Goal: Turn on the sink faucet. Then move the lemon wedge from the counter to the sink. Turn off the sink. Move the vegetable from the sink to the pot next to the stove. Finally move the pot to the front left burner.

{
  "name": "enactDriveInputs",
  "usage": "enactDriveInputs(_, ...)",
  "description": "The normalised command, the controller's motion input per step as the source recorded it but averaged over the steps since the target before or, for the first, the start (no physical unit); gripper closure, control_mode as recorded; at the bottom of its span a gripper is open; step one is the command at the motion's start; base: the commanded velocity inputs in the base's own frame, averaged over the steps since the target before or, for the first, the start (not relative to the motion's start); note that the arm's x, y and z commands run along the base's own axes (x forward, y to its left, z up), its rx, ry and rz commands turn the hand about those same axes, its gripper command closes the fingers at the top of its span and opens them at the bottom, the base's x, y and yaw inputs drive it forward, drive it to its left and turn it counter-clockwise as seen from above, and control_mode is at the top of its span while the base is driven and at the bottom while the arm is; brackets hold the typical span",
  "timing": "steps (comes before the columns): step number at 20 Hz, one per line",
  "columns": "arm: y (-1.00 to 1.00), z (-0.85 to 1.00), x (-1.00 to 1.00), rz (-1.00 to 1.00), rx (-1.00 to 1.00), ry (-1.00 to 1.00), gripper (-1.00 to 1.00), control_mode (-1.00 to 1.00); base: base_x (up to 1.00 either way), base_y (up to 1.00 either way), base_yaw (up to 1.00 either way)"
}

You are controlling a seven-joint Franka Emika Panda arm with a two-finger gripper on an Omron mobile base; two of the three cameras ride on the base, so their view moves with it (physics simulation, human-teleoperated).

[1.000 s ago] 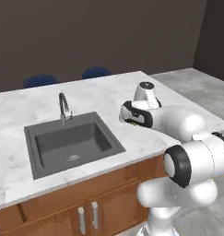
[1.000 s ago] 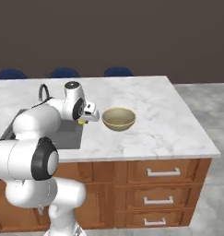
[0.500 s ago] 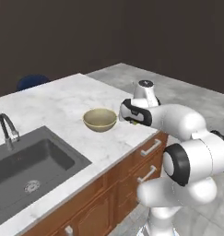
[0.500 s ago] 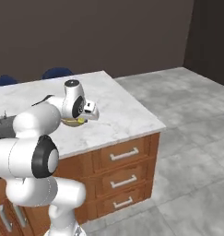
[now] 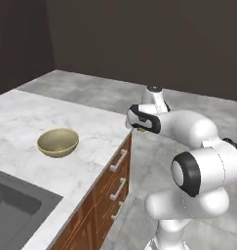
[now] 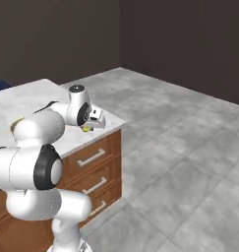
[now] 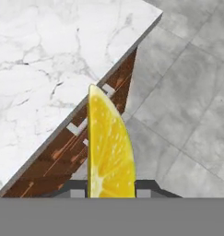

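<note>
Past the counter's point(image 5: 47, 117) corner, out over the grey floor, the gripper point(image 6: 87, 127) hangs with its fingers pinching the lemon wedge point(image 7: 108, 147). In the hand view the wedge rises straight up between the tips, its long axis running along the fingers, flat cut edge to one side and curved back to the other, with the marble edge and brown drawer fronts slanting behind it. In the right base view only a speck of yellow shows under the hand, just off the counter corner, so how squarely the wedge sits in the grip is hard to judge there. The relation that matters: the sink point(image 5: 12, 210) lies well back from that corner, across the counter, beyond the tan bowl point(image 5: 58, 142), which stands between the corner and the basin. From the fingers, then, the sink lies back along the counter past the bowl, at the lower left of the left base view, where just one dark end of the basin shows. My reading is that the wedge is lifted but not yet delivered, and the carry has to come back over the marble and clear the bowl before it lets go. The single arm does all of it. No brand, label or writing can be read on anything here.
</note>
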Motion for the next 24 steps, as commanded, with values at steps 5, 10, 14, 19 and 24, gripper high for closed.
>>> enactDriveInputs(5,0.00,0.00,0.00,0.00,0.00,0.00,1.00,1.00,0.00,-0.11,-0.59)
enactDriveInputs(10,0.00,0.00,0.00,0.00,0.00,0.00,1.00,1.00,0.00,-0.16,-0.58)
enactDriveInputs(14,0.00,0.00,0.00,0.00,0.00,0.00,1.00,1.00,0.00,-0.12,-0.58)
enactDriveInputs(19,0.00,0.00,0.00,0.00,0.00,0.00,1.00,1.00,0.00,-0.03,-0.58)
enactDriveInputs(24,0.00,0.00,0.00,0.00,0.00,0.00,1.00,1.00,0.00,-0.07,-0.56)
